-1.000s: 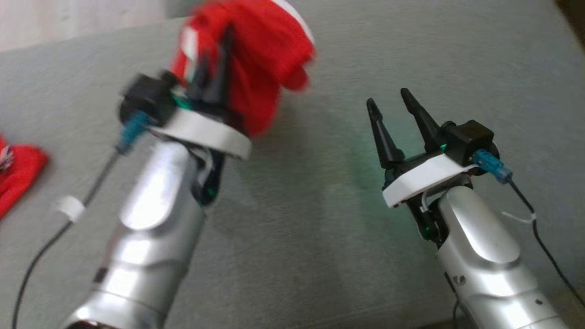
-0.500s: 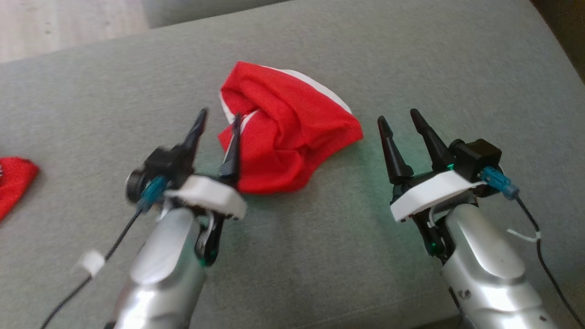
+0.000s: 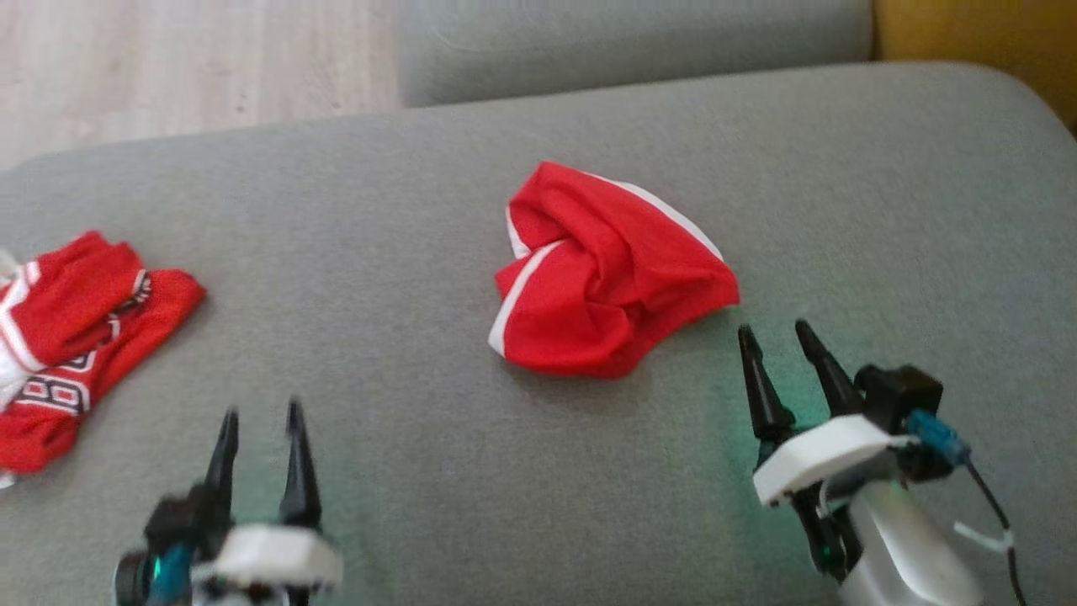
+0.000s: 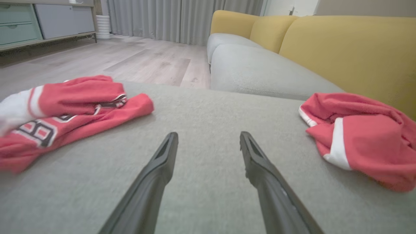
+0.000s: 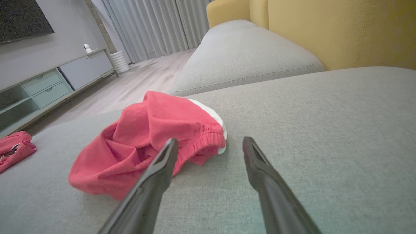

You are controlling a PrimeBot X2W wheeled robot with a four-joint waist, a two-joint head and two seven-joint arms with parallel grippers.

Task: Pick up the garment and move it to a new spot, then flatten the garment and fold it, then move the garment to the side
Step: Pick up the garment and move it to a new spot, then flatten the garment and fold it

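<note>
The left end effector (image 3: 261, 412) has released the red garment (image 3: 606, 273) and drawn back, jaws apart (the right end effector (image 3: 772, 330) stands spread too), so the garment lies crumpled ahead and right of it on the sofa cushion (image 3: 505, 480); flattening seems next.

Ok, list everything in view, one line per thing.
garment: one, red with white trim, crumpled mid-cushion
jersey: one, red with white and black lettering, at the cushion's left edge
seat cushions: two, grey, one under the clothes, one beyond it
sofa back: one, yellow, behind the seats
floor: one, pale wood, beyond the cushion
cabinet: one, grey and pale green, along the far wall
curtains: grey, far end of the room
left gripper: one, black fingers, open and empty, lower left
right gripper: one, black fingers, open and empty, beside the garment
</note>
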